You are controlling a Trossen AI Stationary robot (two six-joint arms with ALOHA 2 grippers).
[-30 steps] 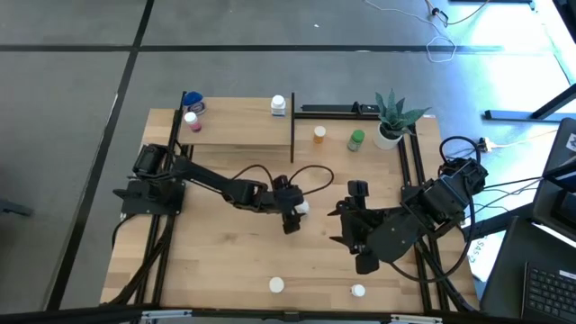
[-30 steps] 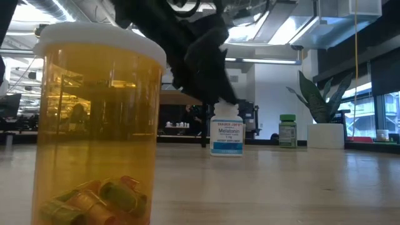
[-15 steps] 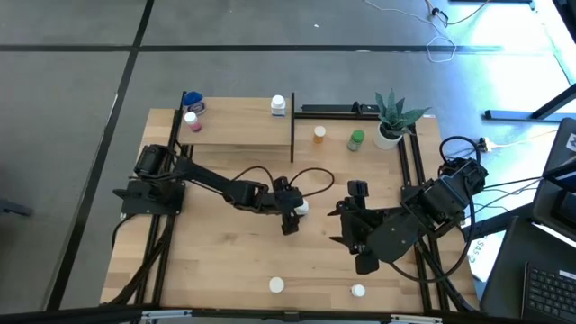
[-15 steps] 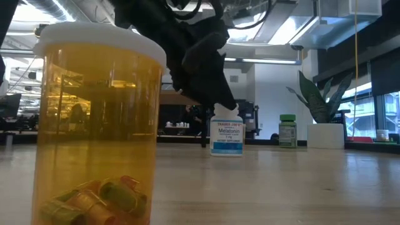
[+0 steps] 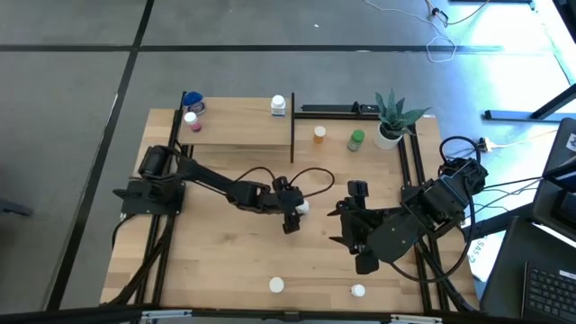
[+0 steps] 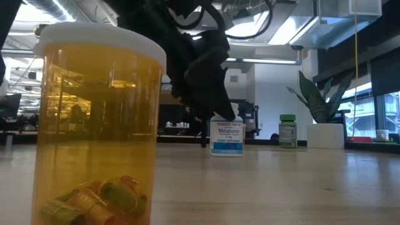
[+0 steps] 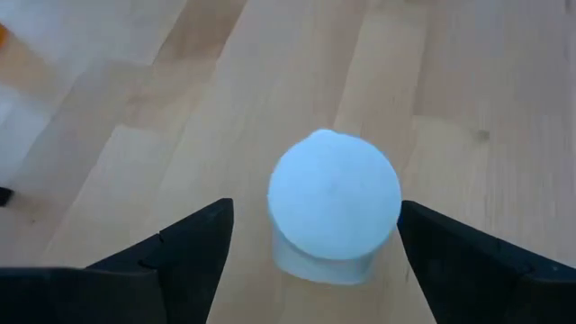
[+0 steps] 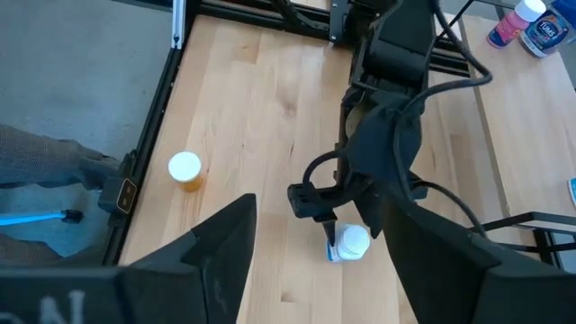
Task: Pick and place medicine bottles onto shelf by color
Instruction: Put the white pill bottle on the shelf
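Counter (image 5: 225, 261) centre: left pincer (image 5: 292, 214) hangs over a white-capped melatonin bottle (image 7: 335, 205), fingers spread at either side, not touching. Right pincer (image 5: 358, 193), also spread, waits at three o'clock. Shelf (image 5: 236, 131) stands at eleven o'clock.

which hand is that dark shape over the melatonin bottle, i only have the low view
Observer: It's the left hand. The high view shows its arm reaching in from the table's left side.
Operator: is it gripping the bottle
Observer: Not yet. The left wrist view shows the white-capped bottle between its open fingers, with a gap on the left side only.
Operator: where's the other arm
Observer: In the high view the right hand waits to the right of that bottle, open and holding nothing.
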